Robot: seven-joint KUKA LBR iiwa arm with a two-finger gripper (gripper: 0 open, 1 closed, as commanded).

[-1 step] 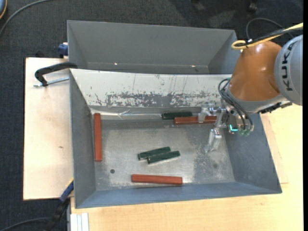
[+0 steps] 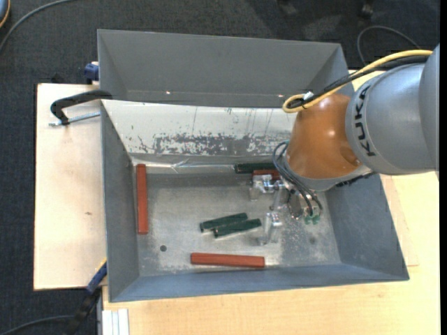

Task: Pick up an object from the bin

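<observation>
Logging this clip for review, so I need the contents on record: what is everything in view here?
red bars: 3, red-brown; one lengthwise along the left wall, one lying along the front wall, one by the back wall, partly hidden by the gripper
dark green pieces: 2, dark green; side by side mid-floor
dark piece: 1, blackish; by the back wall, partly hidden by the arm
small dot: 1, dark; front-left floor, too small to identify
bin: 1, grey metal
arm: 1, grey with an orange cover and a yellow cable; reaching in from the right
gripper: 1, metallic; low over the floor, just right of the green pieces
</observation>
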